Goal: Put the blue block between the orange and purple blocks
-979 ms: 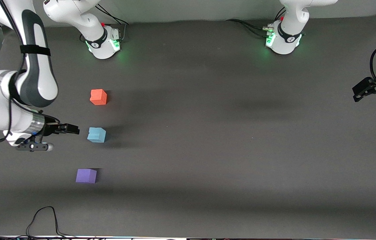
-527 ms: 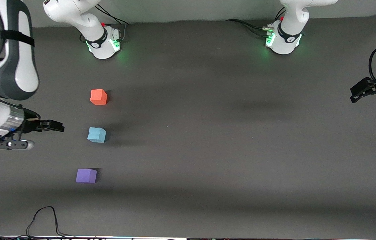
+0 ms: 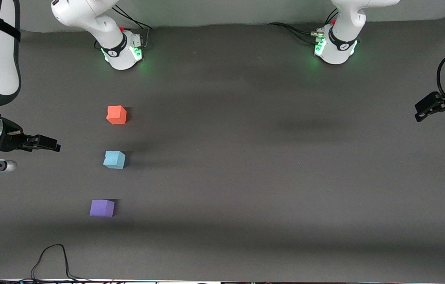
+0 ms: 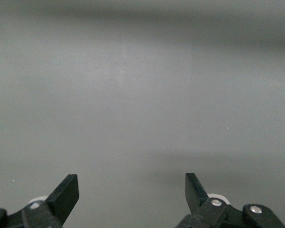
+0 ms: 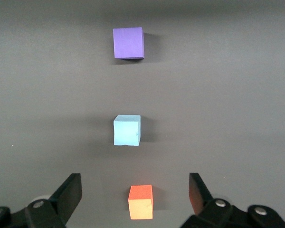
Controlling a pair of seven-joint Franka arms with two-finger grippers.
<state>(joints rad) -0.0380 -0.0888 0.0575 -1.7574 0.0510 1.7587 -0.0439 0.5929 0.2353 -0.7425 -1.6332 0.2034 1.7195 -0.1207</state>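
The blue block (image 3: 114,159) rests on the dark table, nearer to the front camera than the orange block (image 3: 116,114) and farther than the purple block (image 3: 102,208); the three form a rough line. My right gripper (image 3: 51,144) is open and empty, up in the air, apart from the blue block toward the right arm's end of the table. Its wrist view shows the purple block (image 5: 128,42), the blue block (image 5: 127,130) and the orange block (image 5: 141,202), with the right gripper (image 5: 134,184) open wide. My left gripper (image 3: 423,110) waits open at the left arm's end; its wrist view shows the left gripper (image 4: 130,182) over bare table.
The two arm bases (image 3: 121,49) (image 3: 334,45) stand along the table's edge farthest from the front camera. A black cable (image 3: 51,260) loops at the edge nearest to that camera, at the right arm's end.
My right gripper has drawn away from the blue block toward the right arm's end of the table. The blocks have not moved. The left gripper has barely shifted.
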